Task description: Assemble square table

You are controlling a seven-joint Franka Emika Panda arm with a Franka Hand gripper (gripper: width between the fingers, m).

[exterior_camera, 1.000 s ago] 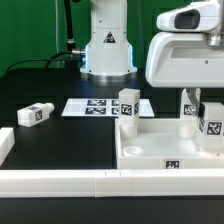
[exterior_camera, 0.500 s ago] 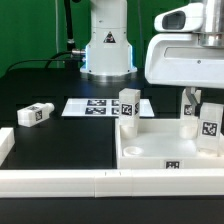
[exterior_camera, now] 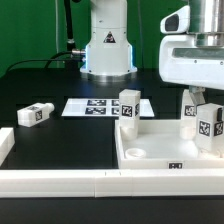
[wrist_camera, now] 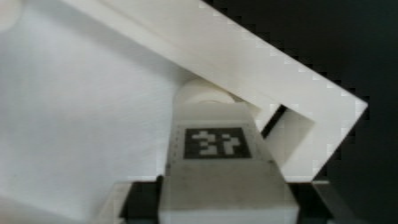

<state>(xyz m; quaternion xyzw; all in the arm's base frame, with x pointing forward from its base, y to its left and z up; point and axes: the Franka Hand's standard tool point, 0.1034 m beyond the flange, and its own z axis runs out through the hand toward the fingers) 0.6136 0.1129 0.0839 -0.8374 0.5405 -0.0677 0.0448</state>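
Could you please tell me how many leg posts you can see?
4. The lying leg post rests on the table at the exterior view's left; the corner leg post stands in the square panel; the rear leg post stands beside the held leg post.

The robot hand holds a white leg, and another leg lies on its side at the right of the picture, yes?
No. The lying leg is at the exterior view's left, not its right. The hand does hold a white leg, as the wrist view also shows.

White square panel [exterior_camera: 150, 148], tagged leg [exterior_camera: 209, 126] upright at its corner
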